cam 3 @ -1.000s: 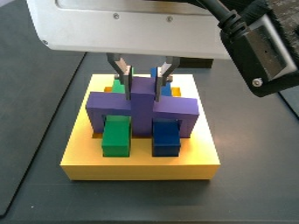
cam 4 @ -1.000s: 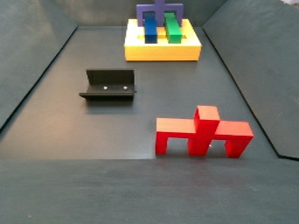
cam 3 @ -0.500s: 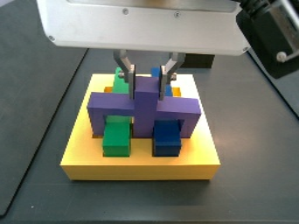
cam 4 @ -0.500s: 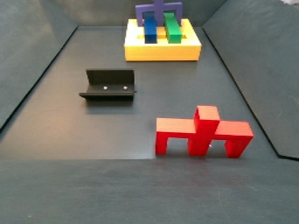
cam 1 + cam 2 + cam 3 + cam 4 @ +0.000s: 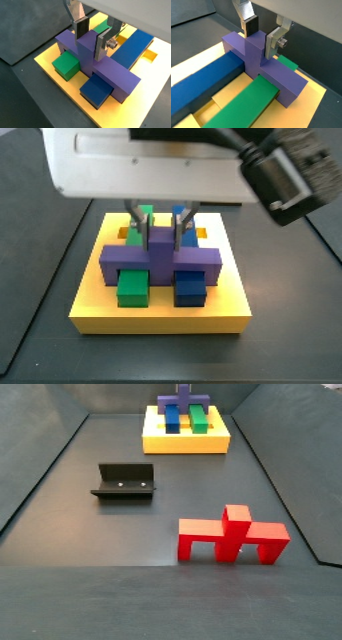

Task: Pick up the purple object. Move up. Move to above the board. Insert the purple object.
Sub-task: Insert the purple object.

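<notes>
The silver fingers (image 5: 81,27) clamp the raised stem of the purple object (image 5: 93,60), the gripper (image 5: 262,34) directly above the board (image 5: 160,318). The purple object sits low on the board, its crossbar straddling the green bar (image 5: 248,102) and the blue bar (image 5: 204,82). Well away from the board stand the fixture (image 5: 126,481) and a red piece (image 5: 233,536).
</notes>
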Motion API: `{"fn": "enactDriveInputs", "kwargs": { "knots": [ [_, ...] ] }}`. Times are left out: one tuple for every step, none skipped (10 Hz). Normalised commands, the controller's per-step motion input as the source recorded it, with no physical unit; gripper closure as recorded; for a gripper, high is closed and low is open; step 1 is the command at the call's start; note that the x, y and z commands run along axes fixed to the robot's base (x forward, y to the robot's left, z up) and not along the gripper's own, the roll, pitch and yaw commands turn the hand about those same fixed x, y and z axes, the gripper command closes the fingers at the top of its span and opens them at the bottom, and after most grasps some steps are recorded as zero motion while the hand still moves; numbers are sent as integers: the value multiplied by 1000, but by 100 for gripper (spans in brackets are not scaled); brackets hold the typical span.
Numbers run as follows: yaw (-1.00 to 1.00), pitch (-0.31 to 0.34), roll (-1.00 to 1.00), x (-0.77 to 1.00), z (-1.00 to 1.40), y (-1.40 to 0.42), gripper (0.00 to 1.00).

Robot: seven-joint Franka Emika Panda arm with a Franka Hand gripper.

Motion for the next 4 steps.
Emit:
{"fn": "enactDriveInputs", "kwargs": {
  "knots": [
    [0,-59,30,-57,-694,-3,100],
    [-3,3,43,0,-694,0,100],
    [-51,66,51,0,-409,0,100],
    [0,0,0,0,0,0,100]
  ]
}}
